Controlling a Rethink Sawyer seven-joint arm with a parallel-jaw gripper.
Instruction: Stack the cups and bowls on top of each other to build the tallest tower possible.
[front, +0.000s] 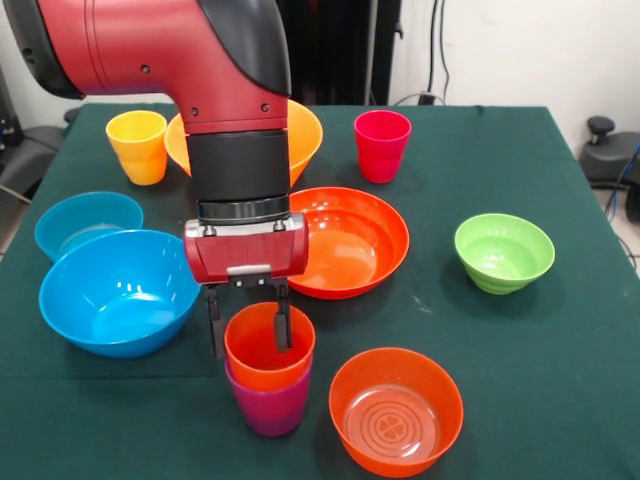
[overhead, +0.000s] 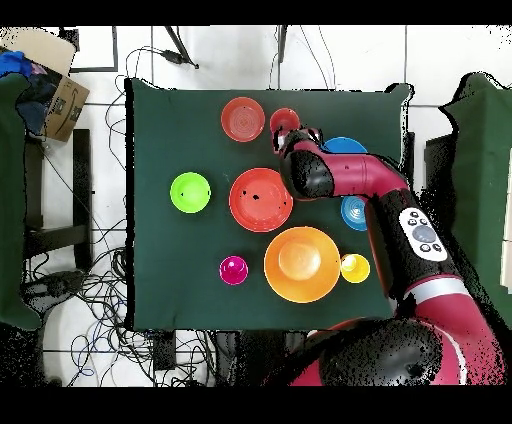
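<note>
An orange-red cup (front: 268, 350) sits nested in a purple cup (front: 268, 408) near the table's front, a two-cup tower; from overhead the orange cup (overhead: 284, 121) shows beside the arm. My gripper (front: 249, 346) is open, pointing down over the cup's left wall, with one finger (front: 214, 322) outside and the other inside. A yellow cup (front: 137, 146) and a crimson cup (front: 381, 144) stand apart at the back. Bowls on the table: large orange-yellow (front: 304, 135), wide red-orange (front: 350, 240), large blue (front: 118, 292), small blue (front: 85, 220), small green (front: 504, 252), small translucent orange (front: 396, 410).
The green cloth table (front: 560, 380) has bowls close on both sides of the tower. The arm (overhead: 340, 180) crosses over the blue bowls in the overhead view. A cardboard box (overhead: 60, 95) and cables lie on the floor beside the table.
</note>
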